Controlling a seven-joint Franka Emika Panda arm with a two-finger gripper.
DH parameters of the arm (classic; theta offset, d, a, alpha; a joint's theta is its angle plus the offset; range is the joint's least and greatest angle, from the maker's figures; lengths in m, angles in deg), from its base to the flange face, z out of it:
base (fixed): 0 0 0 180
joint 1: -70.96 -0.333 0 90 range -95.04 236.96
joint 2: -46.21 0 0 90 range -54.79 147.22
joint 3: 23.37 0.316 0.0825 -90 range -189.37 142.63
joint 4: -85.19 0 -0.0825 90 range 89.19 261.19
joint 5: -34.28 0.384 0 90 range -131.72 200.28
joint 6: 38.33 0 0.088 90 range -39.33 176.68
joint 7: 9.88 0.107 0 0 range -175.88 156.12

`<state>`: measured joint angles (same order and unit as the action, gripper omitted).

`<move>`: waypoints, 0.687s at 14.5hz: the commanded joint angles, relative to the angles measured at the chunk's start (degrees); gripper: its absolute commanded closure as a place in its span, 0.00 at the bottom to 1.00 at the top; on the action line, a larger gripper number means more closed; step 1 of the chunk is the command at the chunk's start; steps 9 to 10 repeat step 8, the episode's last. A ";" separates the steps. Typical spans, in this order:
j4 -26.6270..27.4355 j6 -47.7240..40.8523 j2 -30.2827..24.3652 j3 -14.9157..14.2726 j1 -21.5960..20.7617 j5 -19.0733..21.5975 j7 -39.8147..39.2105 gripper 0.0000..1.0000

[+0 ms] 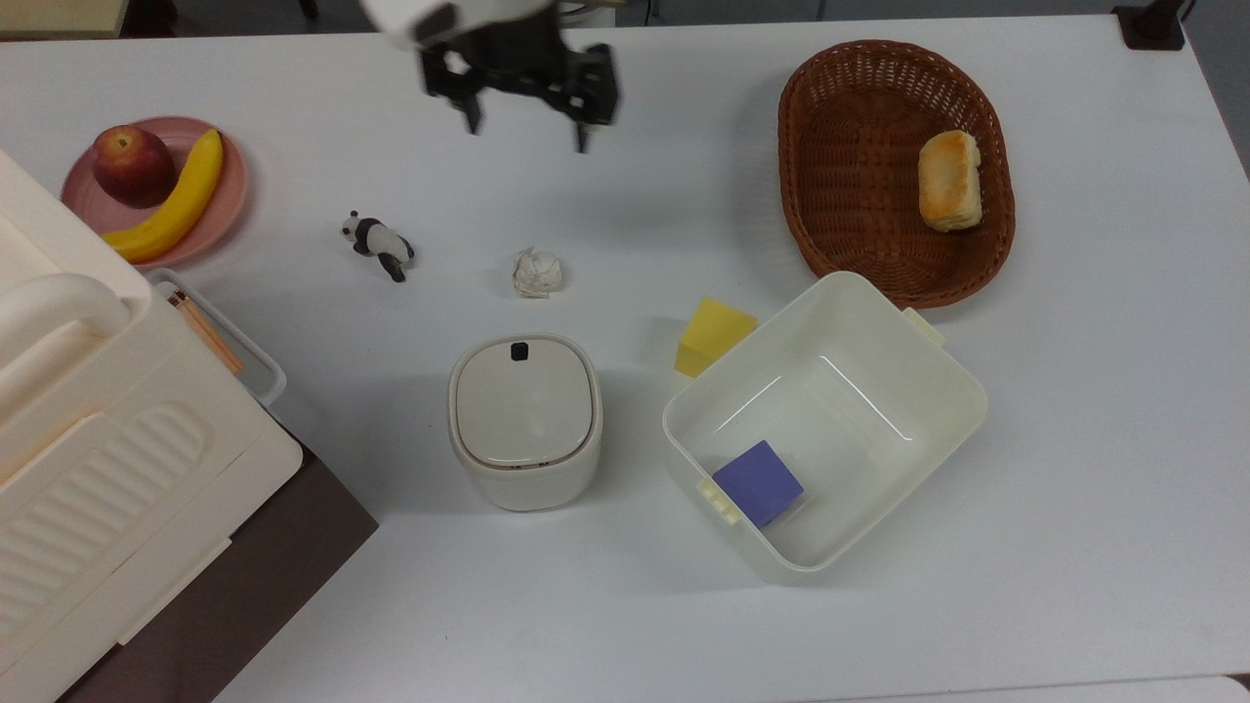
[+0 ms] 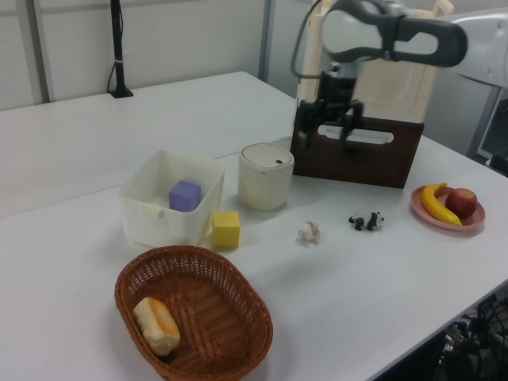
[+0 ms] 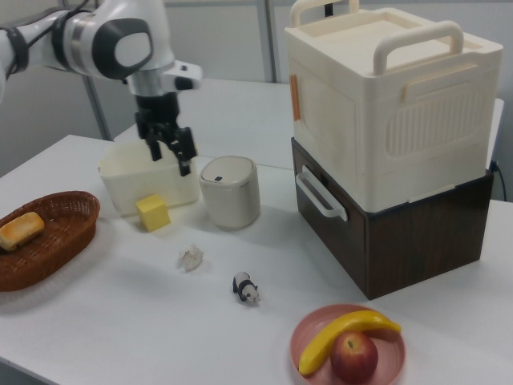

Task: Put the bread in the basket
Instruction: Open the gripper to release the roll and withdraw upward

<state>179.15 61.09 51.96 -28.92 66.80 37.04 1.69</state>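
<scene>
- Already, the bread [image 1: 949, 182] lay inside the basket [image 1: 840, 195], near the tabletop's corner.
- Well apart, the gripper [image 1: 525, 125] hung above the tabletop, fingers spread, holding nothing.

You will find the bread [image 1: 949, 181], glossy orange-brown on top, lying flat inside the oval brown wicker basket [image 1: 840, 176], against its rim.

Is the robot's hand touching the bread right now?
Apart. In the top view the gripper hangs over bare table, far to the top view's left of the bread, which lies alone in the basket.
</scene>
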 commanded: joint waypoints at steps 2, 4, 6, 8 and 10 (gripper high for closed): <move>-0.80 -2.47 -1.17 0.63 1.52 -3.81 -3.04 0.00; -0.89 -2.56 -0.65 0.63 1.52 -3.90 -3.31 0.00; -0.89 -2.56 -0.47 0.72 1.52 -3.81 -3.31 0.00; -0.80 -2.73 -0.82 0.72 1.43 -3.81 -2.95 0.00; -0.80 -2.73 -0.82 0.72 1.43 -3.81 -2.95 0.00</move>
